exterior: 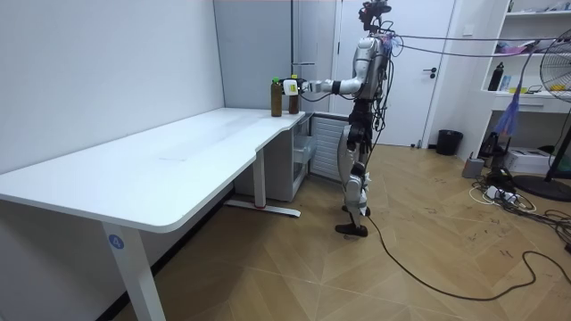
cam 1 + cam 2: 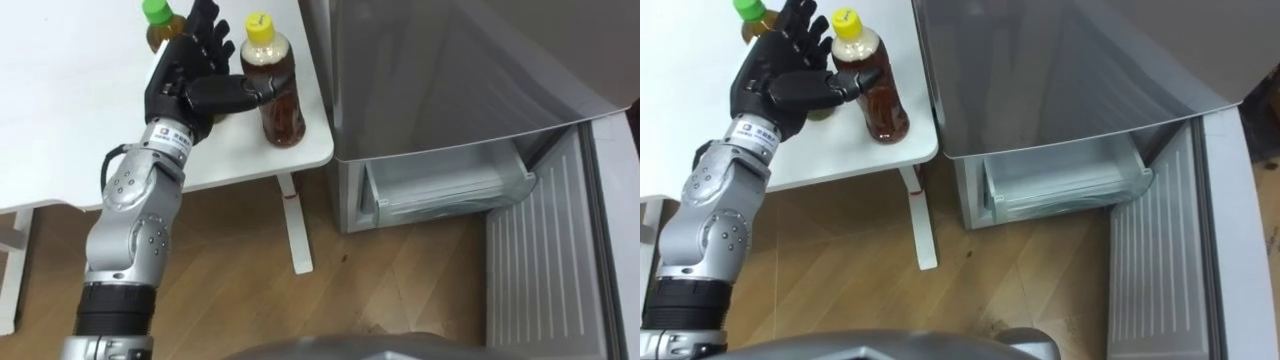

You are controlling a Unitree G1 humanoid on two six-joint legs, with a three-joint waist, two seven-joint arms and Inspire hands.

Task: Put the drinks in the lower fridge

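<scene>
The left hand [image 2: 185, 78] is raised over the near corner of the white table [image 2: 80, 120], with its fingers straight and spread upward and holding nothing. Only the thumb lies across toward the bottle with the yellow cap [image 2: 280, 100]. This bottle holds a brown drink and stands upright near the table's edge, on the side next to the fridge [image 2: 450, 80]. A second bottle, the one with the green cap [image 2: 160, 22], stands just behind the hand and is partly hidden by the fingers. Both drinks are on the table, outside the fridge. The grey fridge stands just beside the table. Its lower door [image 2: 545, 255] is swung open toward the robot, and behind it a clear drawer [image 2: 450, 190] shows at the bottom. Between the bottles and this drawer are the table's corner and the fridge's grey side. Under the table, a white leg [image 2: 297, 225] stands on the wooden floor [image 2: 250, 290]. In the room view the robot stands upright before the fridge, its left arm stretched out to the bottles at the table's far end.
</scene>
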